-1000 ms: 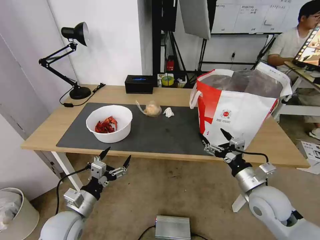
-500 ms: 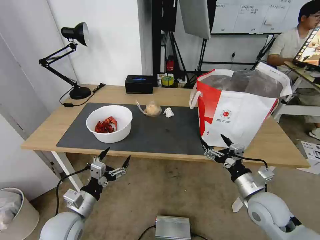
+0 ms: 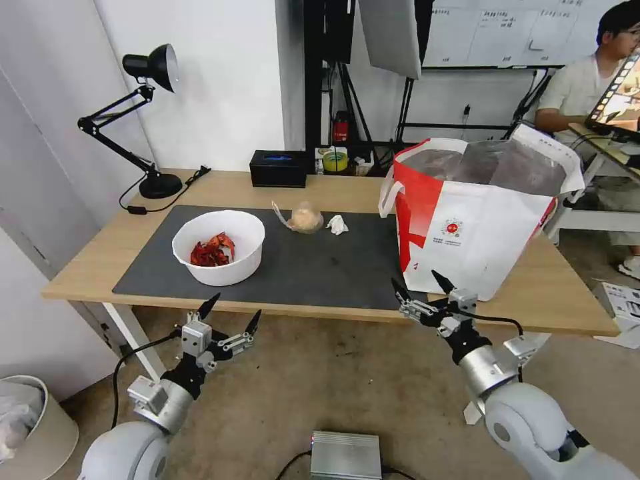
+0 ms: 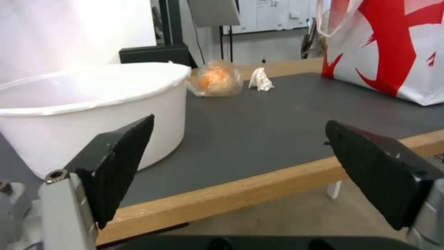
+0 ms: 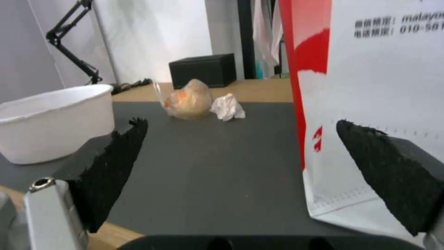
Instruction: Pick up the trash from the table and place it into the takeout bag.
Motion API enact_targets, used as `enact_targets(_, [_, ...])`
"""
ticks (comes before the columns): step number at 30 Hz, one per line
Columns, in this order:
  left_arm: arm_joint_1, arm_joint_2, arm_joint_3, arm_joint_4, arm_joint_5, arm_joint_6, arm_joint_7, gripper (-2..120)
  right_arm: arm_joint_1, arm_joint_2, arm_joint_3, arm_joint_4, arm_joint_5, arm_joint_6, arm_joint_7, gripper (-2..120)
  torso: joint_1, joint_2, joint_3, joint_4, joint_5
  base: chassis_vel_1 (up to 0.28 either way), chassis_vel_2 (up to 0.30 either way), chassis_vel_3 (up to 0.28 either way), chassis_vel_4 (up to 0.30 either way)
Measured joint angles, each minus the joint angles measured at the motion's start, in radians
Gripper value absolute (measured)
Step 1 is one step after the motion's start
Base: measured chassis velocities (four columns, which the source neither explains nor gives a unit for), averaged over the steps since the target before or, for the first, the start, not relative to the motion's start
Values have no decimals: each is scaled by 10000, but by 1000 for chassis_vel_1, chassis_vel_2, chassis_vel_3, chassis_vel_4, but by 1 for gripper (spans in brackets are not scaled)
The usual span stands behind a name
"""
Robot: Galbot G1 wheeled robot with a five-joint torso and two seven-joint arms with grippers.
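On the dark mat of the table (image 3: 93, 263) stands a white bowl (image 3: 219, 247) with red shells inside. Further back lie a knotted clear bag (image 3: 305, 218) with tan contents and a crumpled tissue (image 3: 337, 225). The takeout bag (image 3: 477, 213), white with a red panel, stands open at the table's right. My right gripper (image 3: 419, 285) is open at the front edge, just before the takeout bag's near corner. My left gripper (image 3: 231, 315) is held open before the front edge, in front of the bowl (image 4: 88, 107). The wrist views also show the knotted bag (image 5: 188, 100), tissue (image 5: 227, 107) and takeout bag (image 5: 384, 104).
A black desk lamp (image 3: 143, 120) stands at the back left of the table and a black box (image 3: 279, 168) at the back middle. A grey metal box (image 3: 345, 455) lies on the floor in front of me. A bin (image 3: 30, 427) stands at the lower left.
My right gripper has come down a little, still just before the takeout bag at the table's front edge. The left arm has stayed still.
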Motion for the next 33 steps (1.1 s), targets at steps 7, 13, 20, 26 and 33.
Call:
enact_targets(7, [-24, 49, 4, 41, -26, -4, -2, 100, 478, -4, -387, -451, 186, -33, 45, 100, 0, 0, 0, 0, 0, 0, 0, 0, 0])
enact_targets(13, [-73, 96, 105, 151, -38, -10, -9, 100, 1559, 70, -1329, -934, 281, -482, 410, 100, 0, 0, 0, 2, 1, 0, 0, 0, 0])
enact_targets(20, [-148, 134, 241, 202, -38, -12, -16, 100, 3527, 408, -2681, -1355, 318, -1461, 1223, 100, 1, -1, 1, 2, -1, 0, 0, 0, 0])
enact_targets(26, [-3, 14, 178, 156, 19, -11, -22, 100, 5539, 917, -4148, -2086, 691, -2534, 2477, 100, 1, -3, 1, 0, 1, 0, 0, 0, 0])
enact_targets(33, [124, -58, 128, 98, 106, -6, -23, 100, 7286, 1698, -4963, -3226, 1010, -3199, 3585, 100, 1, -2, 1, 1, -3, 0, 0, 0, 0])
